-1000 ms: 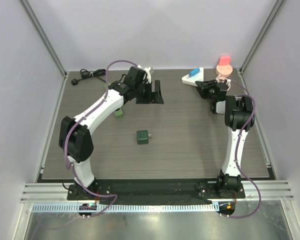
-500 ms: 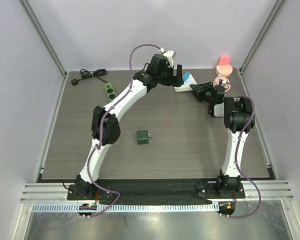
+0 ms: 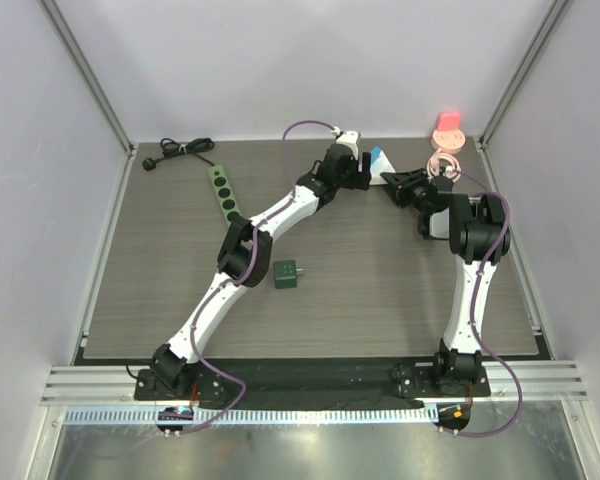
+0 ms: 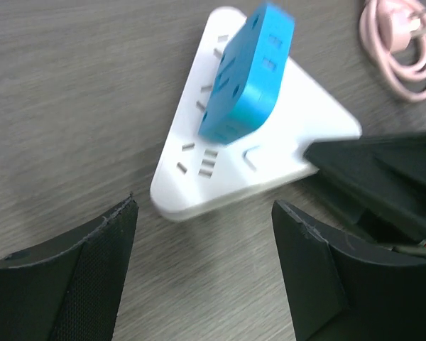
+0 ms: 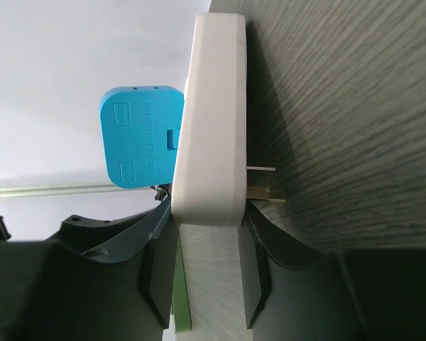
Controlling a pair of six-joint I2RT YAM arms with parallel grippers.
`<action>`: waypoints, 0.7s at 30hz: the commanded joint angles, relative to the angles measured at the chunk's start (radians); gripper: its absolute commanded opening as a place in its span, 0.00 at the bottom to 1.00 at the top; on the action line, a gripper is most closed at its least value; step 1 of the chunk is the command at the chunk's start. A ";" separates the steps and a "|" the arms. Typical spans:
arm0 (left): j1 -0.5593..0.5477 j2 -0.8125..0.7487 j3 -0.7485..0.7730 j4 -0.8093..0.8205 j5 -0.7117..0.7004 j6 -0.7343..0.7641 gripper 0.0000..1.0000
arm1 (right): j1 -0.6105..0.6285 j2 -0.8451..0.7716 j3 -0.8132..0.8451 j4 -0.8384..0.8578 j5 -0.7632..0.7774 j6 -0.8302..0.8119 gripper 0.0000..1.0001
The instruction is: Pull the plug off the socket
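A white triangular socket lies at the back right of the table with a blue plug seated in its top face. It also shows in the top view. My left gripper is open and empty, its jaws wide apart just short of the socket's near corner. It sits to the left of the socket in the top view. My right gripper is shut on the socket's edge, with the blue plug on one side and metal prongs on the other.
A green power strip with a black cable lies at the back left. A green cube adapter sits mid-table. A coiled pink cable and a pink round object are at the back right corner.
My left arm has swung from the back middle across to the right and now reaches the socket. My right gripper has kept hold of the socket, which shifted slightly left.
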 commanded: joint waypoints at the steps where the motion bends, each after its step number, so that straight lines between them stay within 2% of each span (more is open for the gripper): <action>1: -0.010 -0.034 0.040 0.151 -0.071 0.012 0.76 | 0.006 -0.005 -0.021 0.082 -0.061 0.029 0.01; 6: -0.008 -0.034 0.028 0.191 -0.073 0.000 0.70 | 0.012 -0.056 -0.073 0.057 -0.079 -0.005 0.01; 12: -0.008 -0.017 0.032 0.219 -0.052 -0.020 0.56 | 0.029 -0.077 -0.095 0.047 -0.093 -0.019 0.01; 14: -0.008 -0.014 0.032 0.219 -0.047 -0.017 0.55 | 0.032 -0.080 -0.095 0.045 -0.093 -0.020 0.01; 21: -0.008 0.004 0.043 0.216 -0.030 -0.024 0.36 | 0.037 -0.085 -0.086 0.056 -0.104 -0.013 0.01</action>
